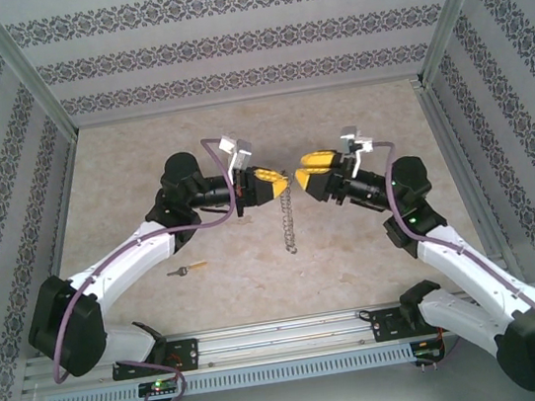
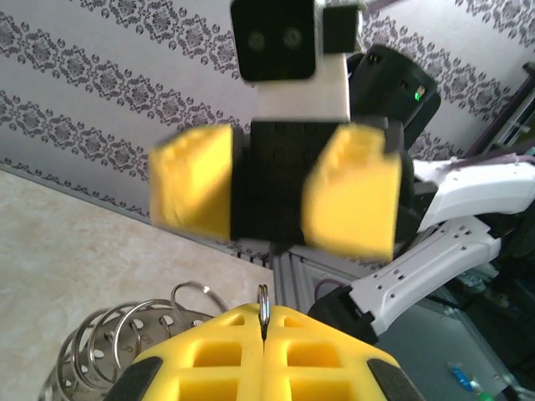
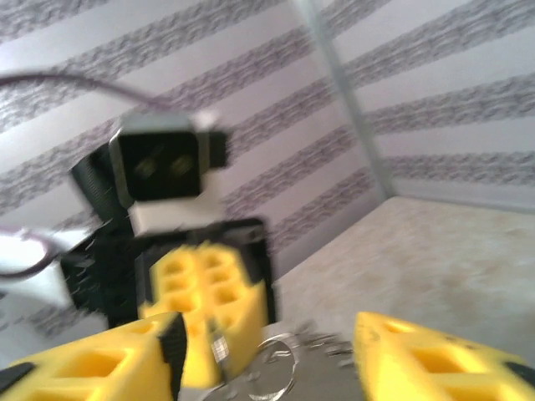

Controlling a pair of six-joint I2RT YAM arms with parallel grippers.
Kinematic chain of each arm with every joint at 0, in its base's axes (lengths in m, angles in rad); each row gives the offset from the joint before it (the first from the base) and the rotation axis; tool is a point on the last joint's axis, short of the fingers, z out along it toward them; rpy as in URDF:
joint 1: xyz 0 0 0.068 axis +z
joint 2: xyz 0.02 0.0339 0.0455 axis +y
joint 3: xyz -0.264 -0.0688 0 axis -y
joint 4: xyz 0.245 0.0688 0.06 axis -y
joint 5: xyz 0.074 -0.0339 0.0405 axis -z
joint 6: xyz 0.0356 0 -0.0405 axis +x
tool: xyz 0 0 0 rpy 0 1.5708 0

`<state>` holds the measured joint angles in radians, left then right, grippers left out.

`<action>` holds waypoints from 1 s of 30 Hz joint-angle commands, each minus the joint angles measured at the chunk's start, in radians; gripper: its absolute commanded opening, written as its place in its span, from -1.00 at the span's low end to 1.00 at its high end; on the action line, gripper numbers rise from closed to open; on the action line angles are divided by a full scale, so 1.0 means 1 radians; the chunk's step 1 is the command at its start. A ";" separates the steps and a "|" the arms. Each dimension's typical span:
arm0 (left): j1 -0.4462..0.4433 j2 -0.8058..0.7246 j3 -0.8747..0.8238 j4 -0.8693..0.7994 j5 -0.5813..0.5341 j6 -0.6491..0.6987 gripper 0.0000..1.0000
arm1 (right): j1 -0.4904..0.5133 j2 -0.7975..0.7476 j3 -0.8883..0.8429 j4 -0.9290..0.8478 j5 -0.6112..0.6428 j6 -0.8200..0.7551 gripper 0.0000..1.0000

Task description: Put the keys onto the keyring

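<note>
The keyring (image 1: 288, 219) is a chain of grey metal loops hanging from my left gripper (image 1: 281, 178) down towards the table. In the left wrist view my left gripper (image 2: 263, 324) is shut on one thin ring of the keyring (image 2: 262, 302), and more loops coil at the lower left. My right gripper (image 1: 300, 174) faces it closely, its yellow fingers (image 2: 351, 192) spread apart and blurred. In the right wrist view my right gripper (image 3: 267, 338) stands open and empty, the keyring's loops beyond its fingertips. One small key (image 1: 190, 268) lies on the table to the left.
Patterned walls and metal posts (image 1: 32, 84) close in the tabletop (image 1: 143, 168) on three sides. The rail (image 1: 287, 335) carrying both arm bases runs along the near edge.
</note>
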<state>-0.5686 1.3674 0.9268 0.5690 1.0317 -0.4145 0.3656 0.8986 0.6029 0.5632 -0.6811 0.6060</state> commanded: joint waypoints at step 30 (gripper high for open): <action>-0.013 -0.094 -0.163 0.239 -0.224 0.522 -1.00 | -0.110 -0.081 -0.299 -0.146 0.241 0.054 0.37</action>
<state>-0.5697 1.2709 0.7555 0.7261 0.8059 0.0803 0.2615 0.8108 0.3149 0.3927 -0.4416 0.6777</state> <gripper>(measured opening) 0.053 0.683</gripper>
